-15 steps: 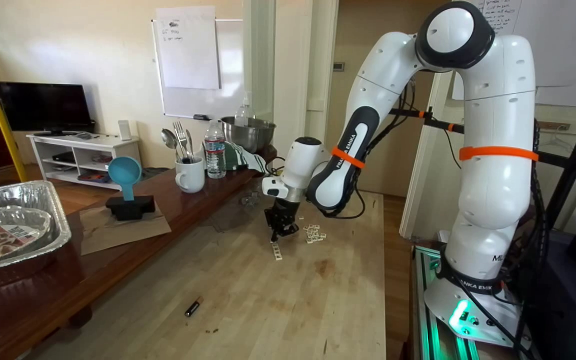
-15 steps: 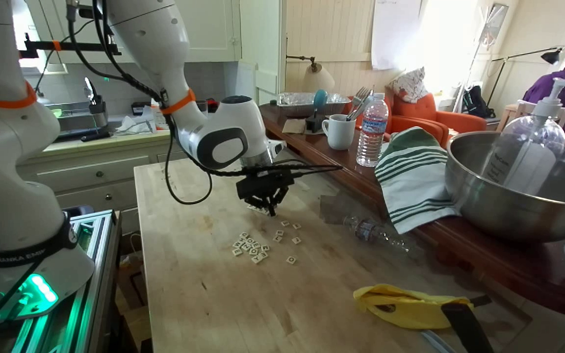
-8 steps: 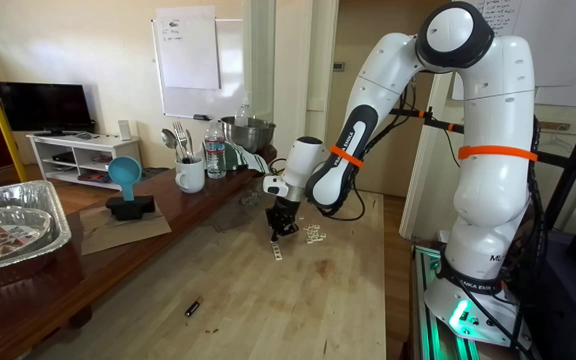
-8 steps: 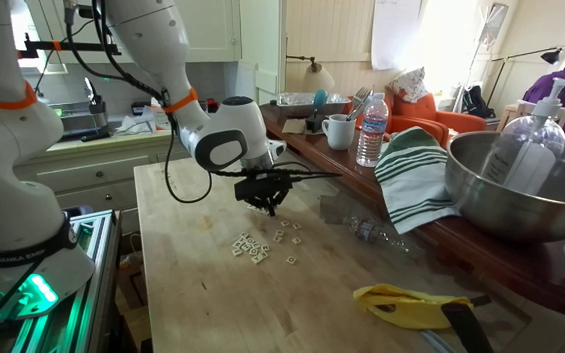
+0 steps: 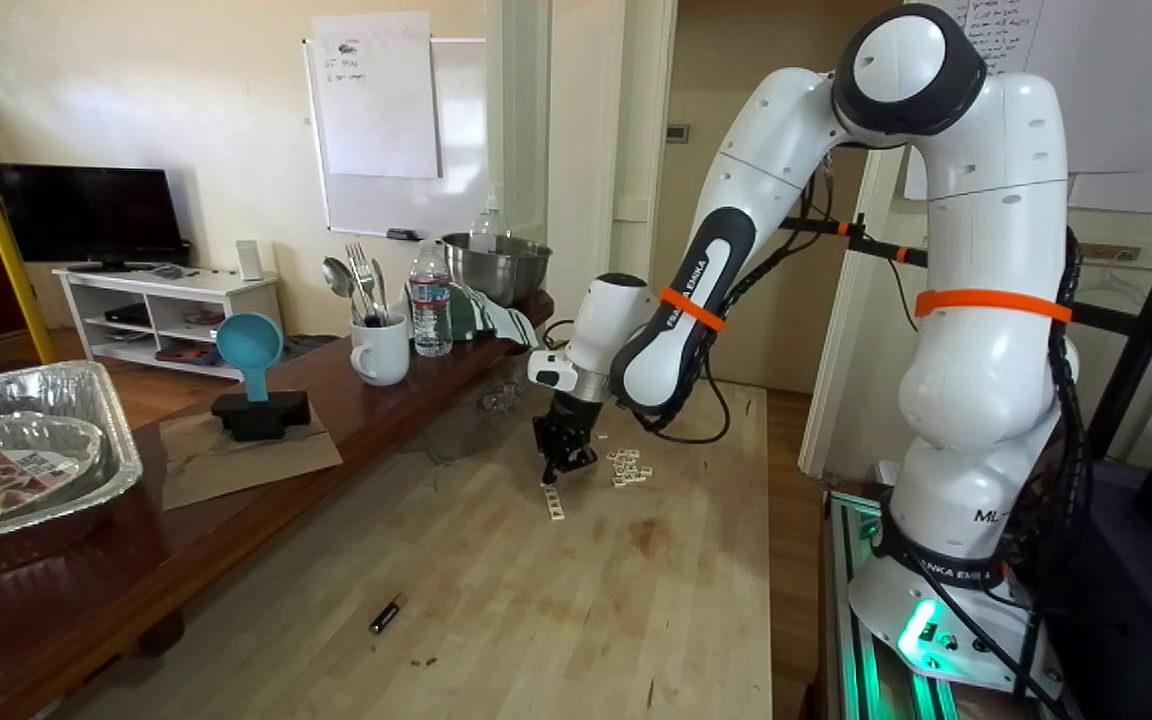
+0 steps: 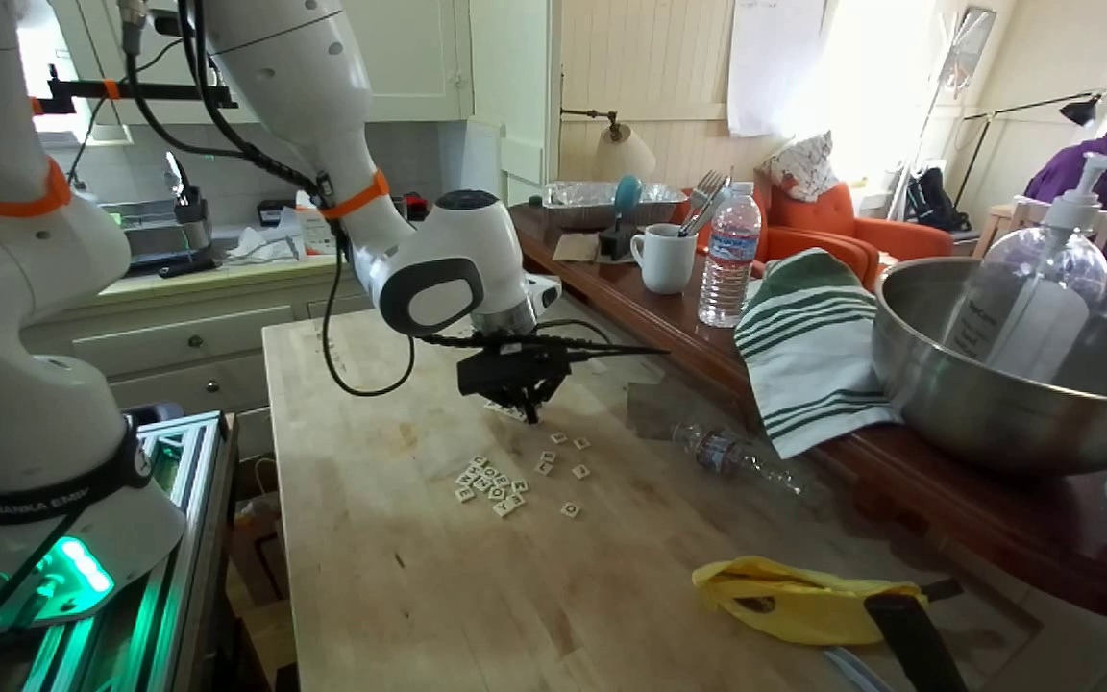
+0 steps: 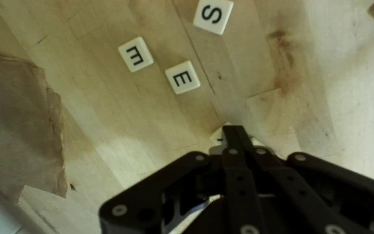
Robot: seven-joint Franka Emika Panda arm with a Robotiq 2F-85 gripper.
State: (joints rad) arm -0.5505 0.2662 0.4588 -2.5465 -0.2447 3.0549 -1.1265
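The tool (image 7: 236, 128) is closed, apparently empty; a partly hidden letter tile (image 7: 217, 136) lies on the surface (image 7: 125, 120) at its tips. Light, low contact is advised, lest the tile skew.

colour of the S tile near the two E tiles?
The S tile is off-white, lettered in black; best seen in the wrist view.

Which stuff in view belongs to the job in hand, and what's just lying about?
Job, by the look of it:
tool, shut, by the tile row
loose tiles
tile heap

Just lying about:
battery
tipped bottle
cutlery mug
metal bowl
foil tray
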